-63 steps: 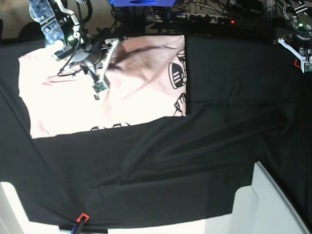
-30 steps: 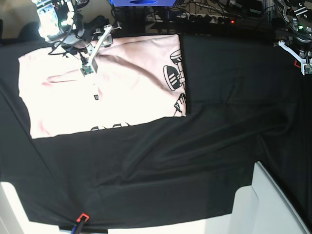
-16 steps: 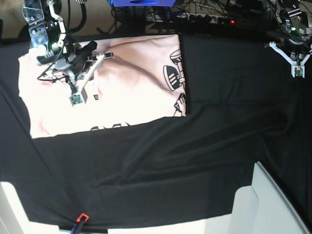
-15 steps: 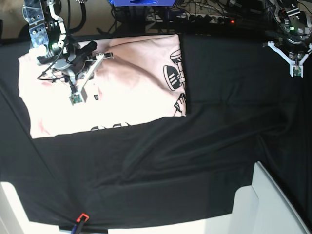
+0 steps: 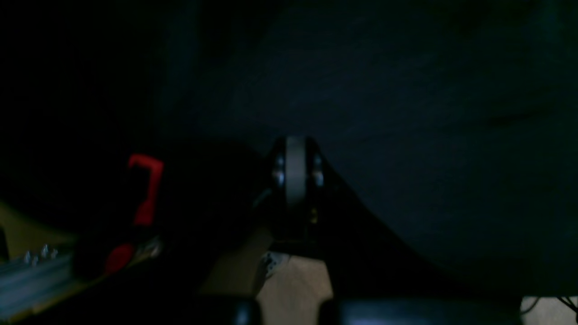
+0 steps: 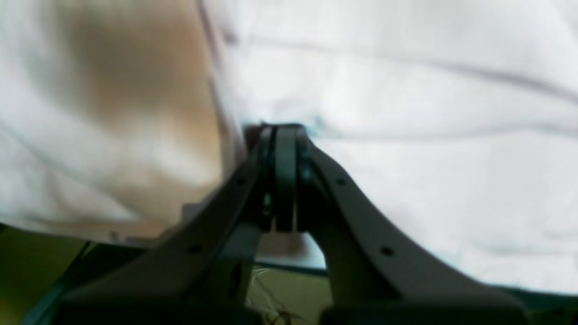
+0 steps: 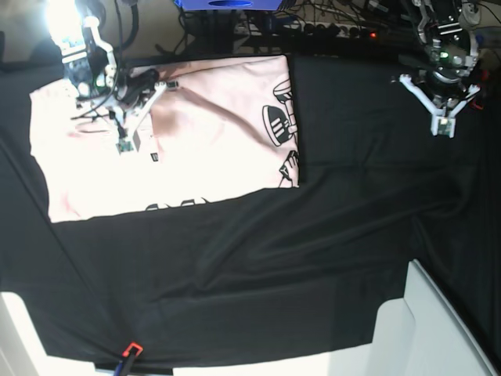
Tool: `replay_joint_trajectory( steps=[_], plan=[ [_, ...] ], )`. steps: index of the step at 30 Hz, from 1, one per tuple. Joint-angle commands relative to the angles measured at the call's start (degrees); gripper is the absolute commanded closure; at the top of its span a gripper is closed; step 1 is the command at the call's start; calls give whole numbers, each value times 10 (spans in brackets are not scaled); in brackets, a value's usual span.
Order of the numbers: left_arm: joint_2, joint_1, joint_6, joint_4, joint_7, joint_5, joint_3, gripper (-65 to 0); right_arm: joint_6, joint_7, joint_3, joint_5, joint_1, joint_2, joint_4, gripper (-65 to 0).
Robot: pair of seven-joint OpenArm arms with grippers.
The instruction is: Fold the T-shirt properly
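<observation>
Nearest the base camera, a small red-and-black object (image 7: 131, 349) lay at the front edge of the black cloth (image 7: 313, 258) that covered the table, beside pale bare patches at the lower corners of the view. The cloth ran in long, shallow wrinkles across the middle of the scene.

Farther back, on the left of the base view, the T-shirt (image 7: 203, 133) lay flat on the cloth as a folded, roughly rectangular pale pink panel, with black printed graphics along its right edge and a strip of black lettering at its near edge. The right gripper (image 7: 127, 146) stood over the shirt's far-left area, its jaws pressed fully together; the right wrist view showed the closed tips against the pale fabric, though whether any cloth was pinched between them could not be told from that blurred view.

At the far right of the base view, well apart from the shirt, the left gripper (image 7: 443, 128) hung above the bare black cloth, also closed and holding nothing visible. Its dim wrist view showed the jaws shut against a dark background, with a red clip-like object (image 5: 143, 189) to one side. Cables and a blue object (image 7: 227, 4) lined the far edge.
</observation>
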Motion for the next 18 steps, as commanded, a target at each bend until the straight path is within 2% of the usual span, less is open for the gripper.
replay_joint_trajectory(
  steps=[1,3,5,7,10,13,15,18],
  plan=[
    [-3,-7,5,20,-13,0,7,0,-3,0,1,-5,-5,2,-2,0],
    [8,-12,4,36,5,-2,11,-7,-3,-5,1,-5,-7,2,15,0],
    [19,-25,4,65,38,-23,14,-84,-3,-7,1,-5,-12,3,34,0],
    [18,-31,4,97,78,-85,10,-195,-3,-7,1,-5,-16,3,51,0],
    [-6,-34,4,125,139,-207,11,-299,-3,-7,1,-5,-26,3,70,0],
    [-45,-32,-6,116,165,-336,22,-334,-3,-7,1,-5,-40,13,107,0],
    [-70,-30,-37,97,167,-415,30,-336,-3,-7,0,-5,-44,24,141,0],
    [-92,-30,-56,58,167,-490,45,-336,-3,-7,1,-5,-43,41,175,0]
  ],
)
